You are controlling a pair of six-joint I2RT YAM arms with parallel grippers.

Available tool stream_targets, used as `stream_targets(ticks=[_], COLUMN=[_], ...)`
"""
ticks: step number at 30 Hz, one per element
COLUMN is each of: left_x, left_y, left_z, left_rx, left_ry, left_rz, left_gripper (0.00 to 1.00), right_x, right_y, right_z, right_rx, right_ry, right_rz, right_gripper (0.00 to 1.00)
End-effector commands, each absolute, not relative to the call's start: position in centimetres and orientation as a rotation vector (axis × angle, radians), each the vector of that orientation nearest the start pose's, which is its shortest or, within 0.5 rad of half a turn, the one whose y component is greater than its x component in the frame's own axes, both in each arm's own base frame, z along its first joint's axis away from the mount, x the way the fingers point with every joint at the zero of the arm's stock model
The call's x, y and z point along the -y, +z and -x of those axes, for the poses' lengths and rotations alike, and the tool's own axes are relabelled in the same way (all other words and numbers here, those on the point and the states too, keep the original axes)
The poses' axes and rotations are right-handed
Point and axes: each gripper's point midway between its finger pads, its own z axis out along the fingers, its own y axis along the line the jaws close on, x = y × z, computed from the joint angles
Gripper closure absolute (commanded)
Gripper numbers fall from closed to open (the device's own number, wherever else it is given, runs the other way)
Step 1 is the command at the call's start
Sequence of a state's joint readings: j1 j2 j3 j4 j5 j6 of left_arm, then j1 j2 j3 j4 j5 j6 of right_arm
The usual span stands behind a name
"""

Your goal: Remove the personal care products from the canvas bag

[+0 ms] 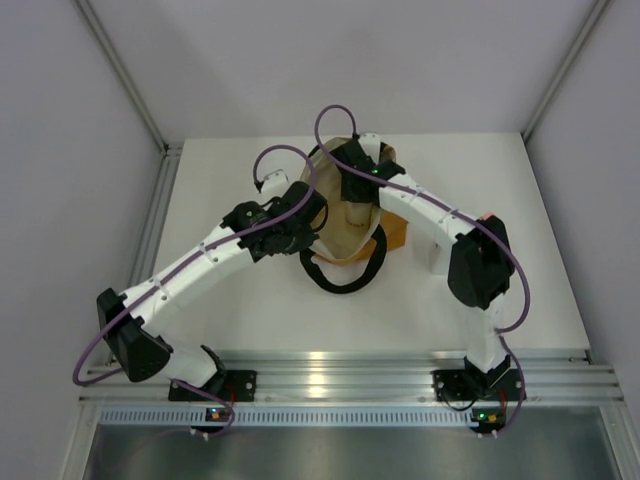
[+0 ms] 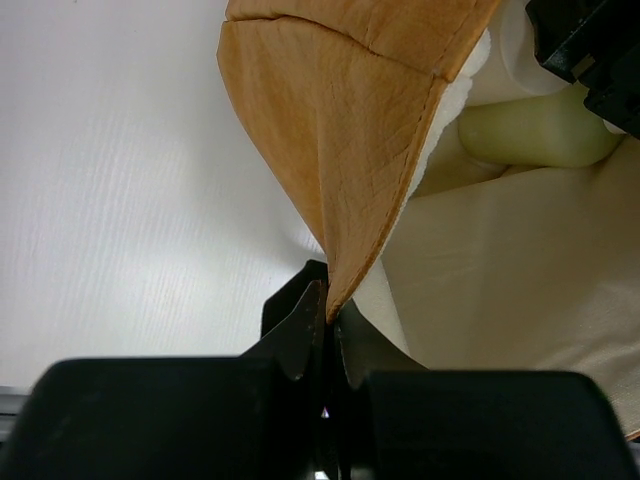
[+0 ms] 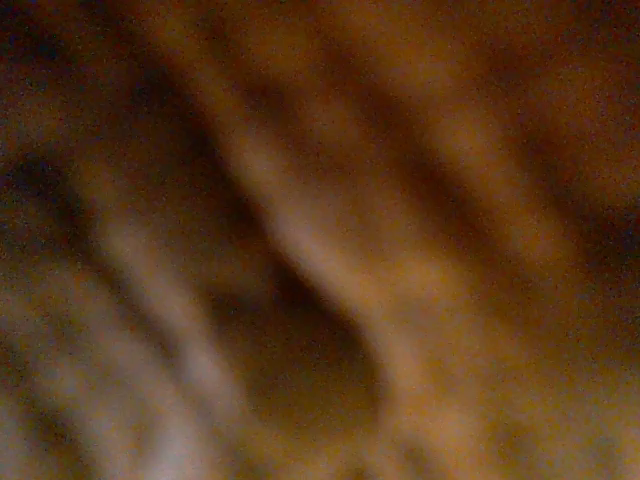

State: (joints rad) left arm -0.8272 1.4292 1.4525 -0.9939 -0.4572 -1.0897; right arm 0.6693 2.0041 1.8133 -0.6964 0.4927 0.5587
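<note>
Canvas bag [image 2: 340, 130] has its rim clamped in the left gripper [image 2: 327, 330]; right gripper [image 1: 353, 190] sits inside, opening impossible to tell.

Mouth of canvas bag [image 2: 340, 120] largely blocked by right gripper [image 1: 352, 195] reaching inside, left gripper [image 2: 328, 320] clamped on its rim; table [image 2: 120, 200] alongside passable.

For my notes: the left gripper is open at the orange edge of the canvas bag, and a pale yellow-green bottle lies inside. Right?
Not quite: the left gripper is not open but shut on the orange edge of the canvas bag, as the left wrist view shows. The pale yellow-green bottle does lie inside.
</note>
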Motion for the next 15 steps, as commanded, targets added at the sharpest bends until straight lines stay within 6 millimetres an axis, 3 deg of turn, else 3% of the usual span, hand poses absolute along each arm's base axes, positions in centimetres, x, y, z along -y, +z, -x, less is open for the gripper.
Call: stream_targets(ticks=[1, 4, 8, 10, 15], left_x=[23.1, 23.2, 23.3, 23.2, 23.1], left_y=[24.0, 24.1, 24.3, 24.3, 24.3], left_z=[-27.8, -27.8, -28.0, -28.0, -28.1], left_rx=[-2.327, -2.328, -2.327, -2.321, -2.32], left_ry=[-0.326, -0.33, -0.331, -0.329, -0.324], left_rz=[0.488, 0.486, 0.483, 0.488, 0.493], left_gripper=[1.0, 1.0, 1.0, 1.0, 1.0], right_x=[-25.8, -25.6, -26.2, -26.8, -28.4], right_y=[14.7, 14.4, 14.5, 15.4, 20.3], right_z=[-42.8, -42.7, -42.5, -42.5, -41.9], right_rx=[-2.377, -2.38, -2.394, -2.383, -2.291], right_ry=[0.012, -0.005, 0.028, 0.065, 0.128], right_rz=[-0.102, -0.097, -0.059, -0.04, 0.046], right_gripper=[0.57, 0.6, 0.85, 1.0, 1.0])
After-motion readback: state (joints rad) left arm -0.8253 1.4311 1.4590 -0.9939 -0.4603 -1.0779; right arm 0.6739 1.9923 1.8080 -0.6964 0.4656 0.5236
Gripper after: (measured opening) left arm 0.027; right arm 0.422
